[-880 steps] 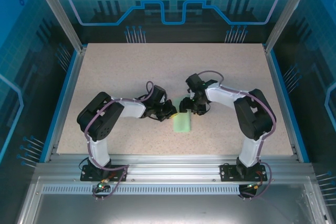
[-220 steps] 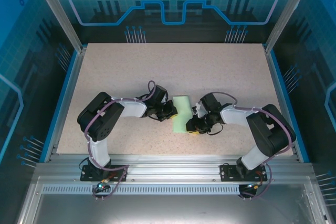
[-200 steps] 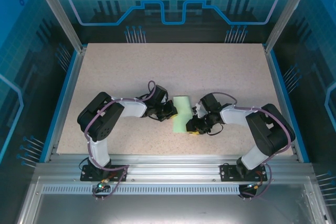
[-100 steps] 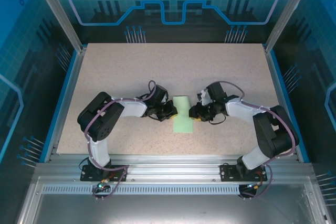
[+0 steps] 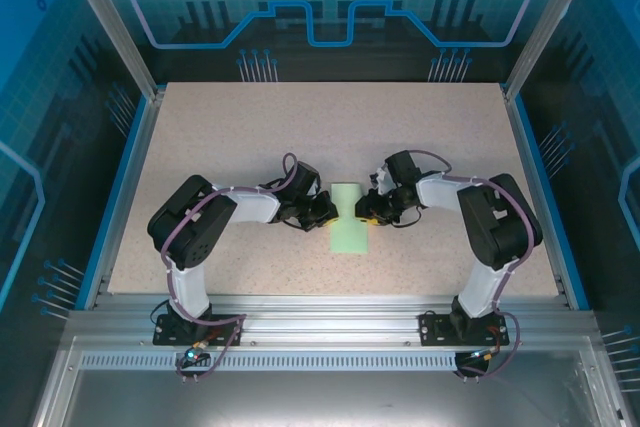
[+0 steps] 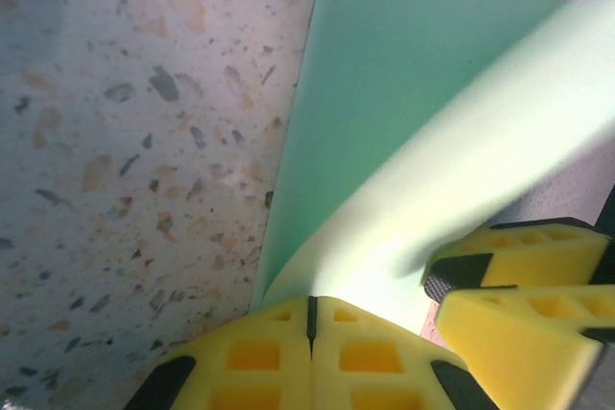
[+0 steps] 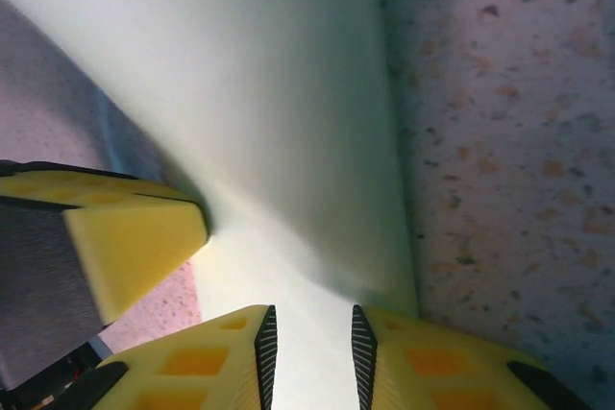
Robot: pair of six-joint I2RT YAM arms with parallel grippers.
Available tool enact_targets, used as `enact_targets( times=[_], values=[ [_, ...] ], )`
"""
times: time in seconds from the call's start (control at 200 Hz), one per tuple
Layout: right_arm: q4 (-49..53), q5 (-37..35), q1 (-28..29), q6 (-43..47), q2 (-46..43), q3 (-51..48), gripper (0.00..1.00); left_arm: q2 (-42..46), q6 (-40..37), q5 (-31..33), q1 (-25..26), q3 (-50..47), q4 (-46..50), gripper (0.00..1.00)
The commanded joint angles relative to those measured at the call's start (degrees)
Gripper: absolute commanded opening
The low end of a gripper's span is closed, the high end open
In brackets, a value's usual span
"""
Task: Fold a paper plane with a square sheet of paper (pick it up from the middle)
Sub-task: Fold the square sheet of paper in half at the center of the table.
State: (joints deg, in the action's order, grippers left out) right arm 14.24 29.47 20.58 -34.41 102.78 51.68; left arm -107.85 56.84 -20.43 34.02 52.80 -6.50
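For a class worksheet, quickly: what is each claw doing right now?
Left claw: closed, pinching the square sheet of paper.
Right claw: slightly open, the sheet's edge between its jaws.

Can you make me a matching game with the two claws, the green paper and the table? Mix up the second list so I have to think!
Things:
1. left claw
2. right claw
3. paper
4. table

What fits:
A. speckled beige
B. fingers a little apart
C. pale green, lying between the two claws
D. fingers pressed together

Pairs: 1-D, 2-B, 3-C, 4-A
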Motion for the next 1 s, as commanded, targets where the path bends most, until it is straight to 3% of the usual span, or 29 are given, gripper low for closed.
enact_targets(
  times=[0.0,0.28,0.55,0.75,0.99],
  values=[
    [3.4,-2.0,-0.7,1.5,1.3,1.6,0.30,-2.5,-0.9,0.4,0.5,-0.1,5.4,0.00],
    [3.8,2.3,-1.2,1.6,-3.7,4.7,0.31,-2.7,-1.2,0.5,0.6,0.3,6.0,0.00],
    [2.5,4.3,-2.7,2.3,2.3,6.7,0.31,-2.7,-1.4,0.5,0.6,0.5,6.5,0.00],
    [3.5,1.1,-2.8,2.8,5.7,7.0,0.31,-2.7,-1.6,0.5,0.5,0.4,6.5,0.00],
    [4.8,1.5,-2.9,2.5,4.2,8.4,0.31,-2.6,-1.8,0.5,0.6,0.3,7.0,0.00]
  ],
)
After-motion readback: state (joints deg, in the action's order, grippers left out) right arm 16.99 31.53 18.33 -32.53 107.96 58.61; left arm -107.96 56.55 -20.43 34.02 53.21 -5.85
